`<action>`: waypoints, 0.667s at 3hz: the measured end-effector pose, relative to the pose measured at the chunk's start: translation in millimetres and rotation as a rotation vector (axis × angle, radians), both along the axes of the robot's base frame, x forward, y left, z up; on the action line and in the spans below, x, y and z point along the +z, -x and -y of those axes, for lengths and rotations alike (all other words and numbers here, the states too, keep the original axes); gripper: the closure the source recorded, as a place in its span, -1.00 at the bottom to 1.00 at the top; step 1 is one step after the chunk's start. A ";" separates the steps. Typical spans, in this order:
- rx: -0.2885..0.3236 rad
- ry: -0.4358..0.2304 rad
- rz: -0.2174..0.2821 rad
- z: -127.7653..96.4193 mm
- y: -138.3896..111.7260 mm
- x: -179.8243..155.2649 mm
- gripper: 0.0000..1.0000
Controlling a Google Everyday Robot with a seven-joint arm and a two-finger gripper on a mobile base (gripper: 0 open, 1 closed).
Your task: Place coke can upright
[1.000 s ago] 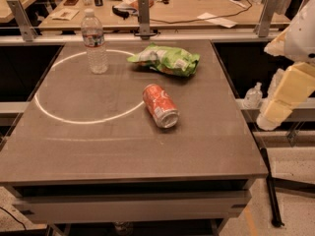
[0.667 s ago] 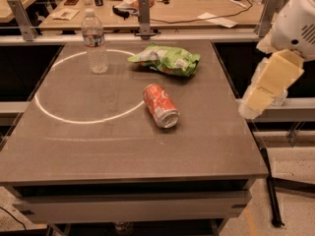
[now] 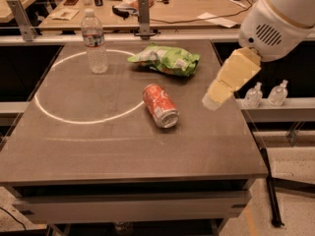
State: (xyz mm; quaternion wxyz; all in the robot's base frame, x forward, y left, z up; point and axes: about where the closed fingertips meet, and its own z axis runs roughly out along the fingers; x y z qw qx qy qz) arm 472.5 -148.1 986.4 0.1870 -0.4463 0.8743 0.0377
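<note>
Your gripper (image 3: pixel 215 98) hangs over the right side of the table (image 3: pixel 98 146); you cannot tell whether it is parted or closed. The coke can (image 3: pixel 160 105) lies sideways mid-table at its 9 o'clock, long axis running 11-to-5.

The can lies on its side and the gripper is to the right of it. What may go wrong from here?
1. The coke can lies on its side on the table, so it may roll away if the gripper, hanging near the table's right edge, pushes it.
2. The green snack bag lies just behind the can; a wide approach might catch it.
3. The can points diagonally, so a poorly aligned grasp may slip.
</note>
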 end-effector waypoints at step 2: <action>-0.018 -0.042 0.015 -13.5 -12.5 -11.8 -1.00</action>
